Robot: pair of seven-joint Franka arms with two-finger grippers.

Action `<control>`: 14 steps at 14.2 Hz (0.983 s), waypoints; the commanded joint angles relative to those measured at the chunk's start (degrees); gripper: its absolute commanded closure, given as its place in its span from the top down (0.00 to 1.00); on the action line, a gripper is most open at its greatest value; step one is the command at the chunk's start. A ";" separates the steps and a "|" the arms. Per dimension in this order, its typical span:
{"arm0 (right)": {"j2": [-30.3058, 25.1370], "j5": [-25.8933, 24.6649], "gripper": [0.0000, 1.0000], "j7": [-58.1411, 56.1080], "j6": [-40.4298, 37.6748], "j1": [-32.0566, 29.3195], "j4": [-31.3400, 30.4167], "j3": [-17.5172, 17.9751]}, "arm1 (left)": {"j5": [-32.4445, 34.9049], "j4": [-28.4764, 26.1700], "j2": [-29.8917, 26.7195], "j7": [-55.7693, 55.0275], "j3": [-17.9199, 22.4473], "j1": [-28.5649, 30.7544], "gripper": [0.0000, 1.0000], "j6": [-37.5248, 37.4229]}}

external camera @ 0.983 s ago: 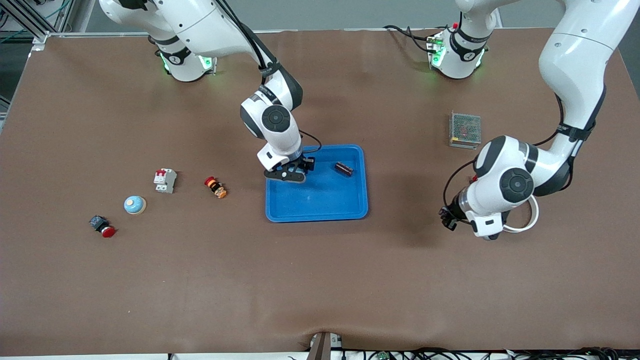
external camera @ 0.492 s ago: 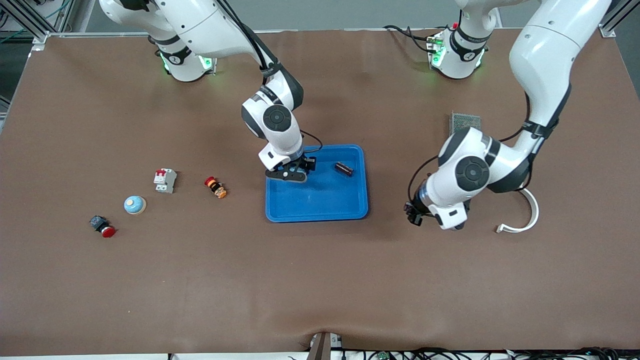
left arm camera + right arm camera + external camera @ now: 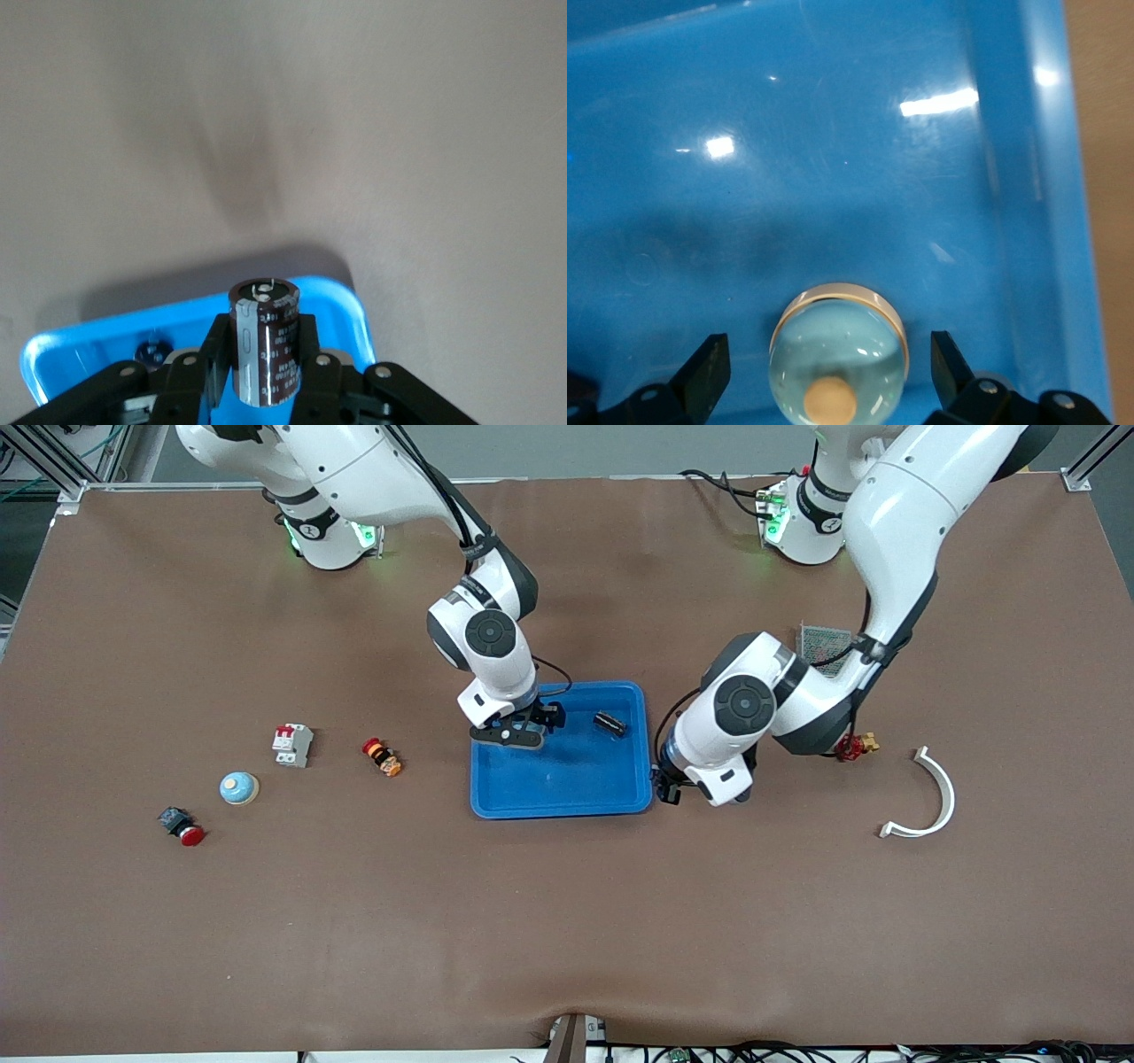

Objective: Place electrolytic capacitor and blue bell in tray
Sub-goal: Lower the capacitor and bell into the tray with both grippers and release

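Observation:
The blue tray (image 3: 567,804) lies mid-table. My right gripper (image 3: 518,732) is low in the tray, open, with its fingers on either side of a pale blue bell (image 3: 837,354) that rests on the tray floor (image 3: 1036,177). In the front view this bell is hidden under the hand. My left gripper (image 3: 666,786) is at the tray's rim toward the left arm's end. It is shut on a dark brown electrolytic capacitor (image 3: 266,341), held over the tray's corner (image 3: 341,297). Another dark capacitor (image 3: 609,724) lies in the tray.
A second blue bell (image 3: 239,787), a white circuit breaker (image 3: 291,744), an orange push button (image 3: 382,756) and a red button (image 3: 182,826) lie toward the right arm's end. A mesh metal box (image 3: 824,639), a small red part (image 3: 855,746) and a white curved piece (image 3: 930,806) lie toward the left arm's end.
My left arm has swung from the left arm's end of the table to the tray's rim, uncovering the white curved piece. The right gripper has stayed over the tray.

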 commanded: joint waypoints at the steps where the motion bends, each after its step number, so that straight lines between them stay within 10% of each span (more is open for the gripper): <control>1: -5.70 -0.61 1.00 -1.66 -6.36 -0.51 -0.51 -0.58 | -0.94 3.10 2.81 -4.68 0.53 -2.84 0.00 0.77; 14: -24.43 -3.24 1.00 -38.12 -29.49 -22.56 -1.30 -0.58 | -0.24 5.38 9.68 -12.52 2.46 -8.30 0.00 6.67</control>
